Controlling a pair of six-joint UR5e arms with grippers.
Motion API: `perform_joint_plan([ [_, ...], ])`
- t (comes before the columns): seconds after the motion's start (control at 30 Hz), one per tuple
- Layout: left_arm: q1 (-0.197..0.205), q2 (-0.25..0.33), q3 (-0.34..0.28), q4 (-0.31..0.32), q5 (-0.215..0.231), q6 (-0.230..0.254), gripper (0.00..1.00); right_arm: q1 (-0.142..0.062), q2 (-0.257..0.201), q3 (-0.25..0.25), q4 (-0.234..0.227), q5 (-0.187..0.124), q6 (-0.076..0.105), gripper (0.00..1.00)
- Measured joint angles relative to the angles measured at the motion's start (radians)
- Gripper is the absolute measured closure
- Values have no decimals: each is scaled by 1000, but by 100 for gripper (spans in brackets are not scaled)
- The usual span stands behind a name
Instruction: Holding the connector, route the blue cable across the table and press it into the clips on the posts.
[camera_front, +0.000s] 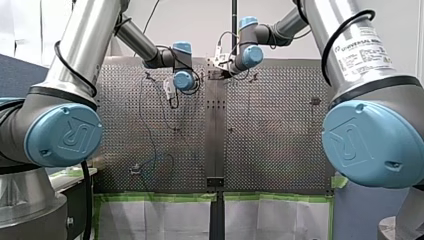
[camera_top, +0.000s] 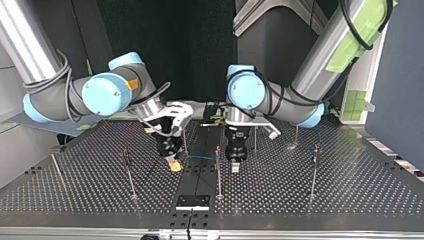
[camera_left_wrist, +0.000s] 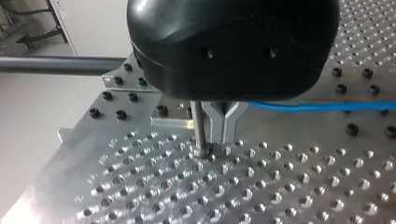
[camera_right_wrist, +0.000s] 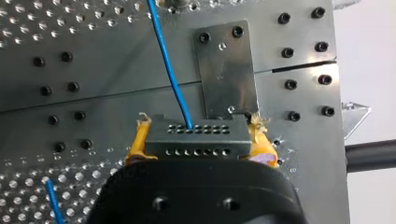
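Perforated table (camera_right_wrist: 84, 182) lies under the connector (camera_right_wrist: 196, 144), clamped crosswise between my right gripper's (camera_right_wrist: 200, 140) yellow pads (camera_right_wrist: 140, 142). From the connector the blue cable (camera_right_wrist: 169, 70) runs straight ahead, beside a metal plate (camera_right_wrist: 229, 70). My left gripper (camera_left_wrist: 220, 126), fingers closed on the blue cable, stands beside a post (camera_left_wrist: 199, 123).
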Motion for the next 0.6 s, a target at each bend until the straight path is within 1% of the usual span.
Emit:
perform_joint_plan([
  [0.13, 10, -5, 14, 2, 1, -2, 100, -15, 9, -15, -1, -7, 1, 100],
  [0.27, 19, -5, 20, 0, 0, -3, 100, -31, 21, -28, -2, -17, 7, 100],
  [0.5, 24, -5, 21, -6, 2, -4, 100, -50, 38, -38, -3, -23, 9, 100],
  [0.53, 24, -5, 21, -8, 2, -4, 87, -53, 39, -38, -3, -24, 10, 100],
  [0.6, 24, -5, 21, -12, 3, -4, 87, -58, 40, -39, -4, -26, 9, 100],
])
